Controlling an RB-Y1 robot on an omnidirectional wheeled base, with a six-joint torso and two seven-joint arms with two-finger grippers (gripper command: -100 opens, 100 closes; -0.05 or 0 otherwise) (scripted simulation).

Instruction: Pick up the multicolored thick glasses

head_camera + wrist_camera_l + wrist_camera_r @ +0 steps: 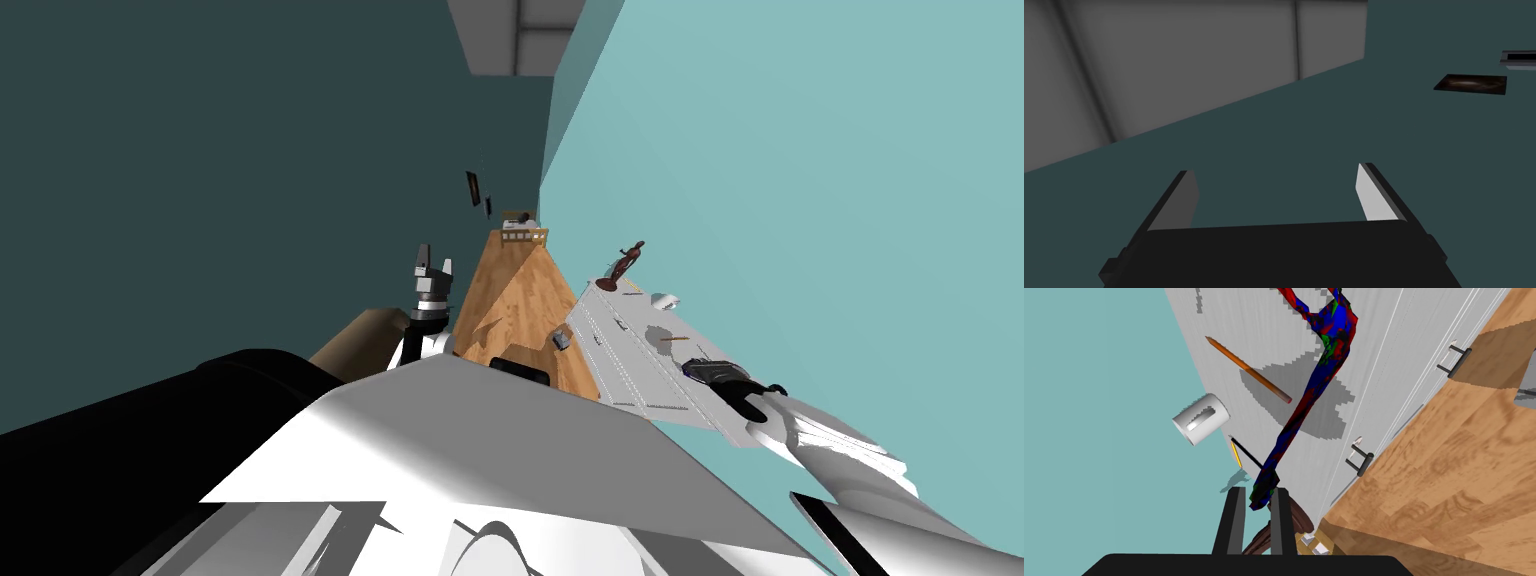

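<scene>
Right pincer (1258, 508): pressed together on the tip of one arm of the glasses.
Glasses (1324, 363): thick frame in blue, red and green, reaching away from the fingers above the cabinet top; their shadow falls on that top.
Cabinet (1249, 318): white, along the teal wall on my right, with dark drawer handles facing the wood floor (1449, 488).
Pencil (1249, 370): brown, lying on the top just beside the glasses, on the wall side.
Mug (1201, 419): white, at the wall edge of the top.
Yellow pencil (1236, 454) and black pen (1247, 453): between mug and pincer.
Statue (625, 263): dark brown figure at the cabinet's far end.
Left pincer (1276, 192): spread, nothing between its fingers, raised on the left, well apart from the cabinet.
</scene>
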